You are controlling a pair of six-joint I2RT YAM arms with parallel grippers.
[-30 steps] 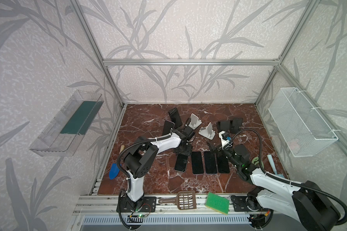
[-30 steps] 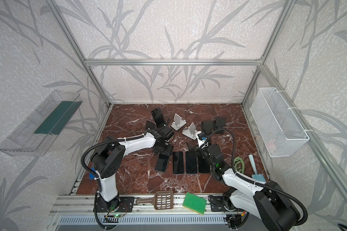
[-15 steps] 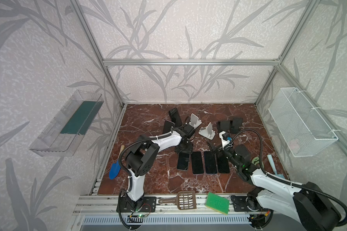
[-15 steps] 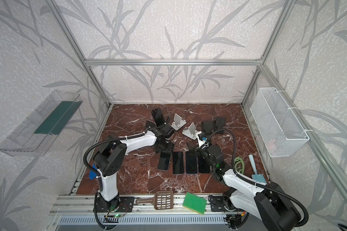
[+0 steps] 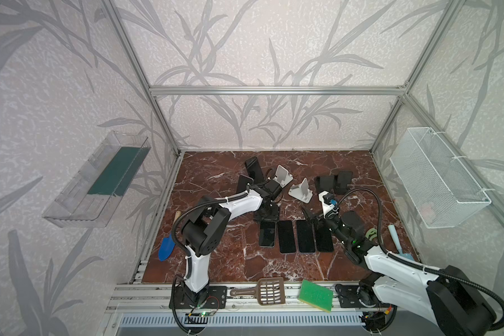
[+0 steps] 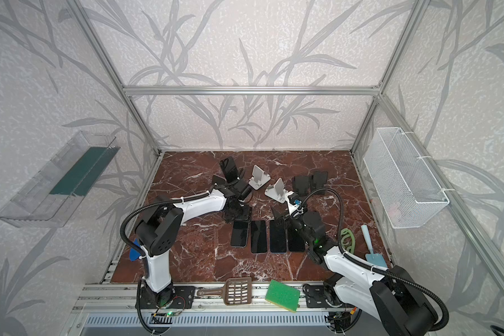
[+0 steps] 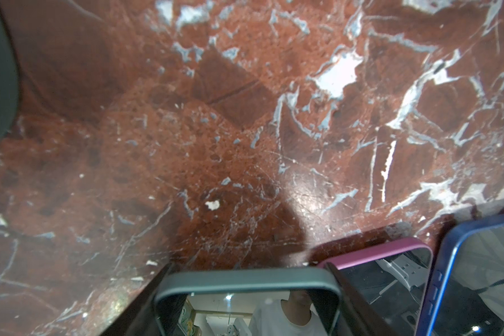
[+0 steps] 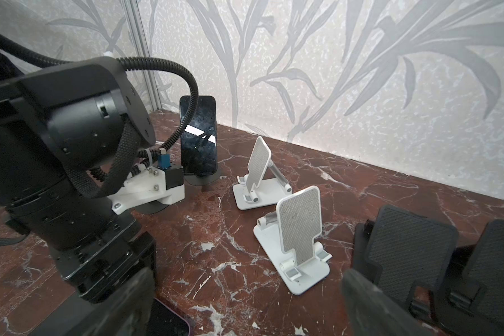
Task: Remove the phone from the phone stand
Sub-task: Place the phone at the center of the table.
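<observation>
While the left pincer (image 7: 248, 286) clamps the grey phone (image 5: 266, 237) by its long edges, that phone lies on the worktop (image 5: 216, 261) at the left end of a row of 4, just beside a pink phone (image 7: 373, 253). Near the row's right end hovers the right pincer (image 8: 245, 299), jaws wide and empty. Beyond sit 2 white stands (image 5: 301, 192) and 2 black stands (image 5: 325, 183), unloaded. Farthest back, 1 dark phone (image 5: 253, 168) leans upright in a round stand (image 8: 202, 179).
</observation>
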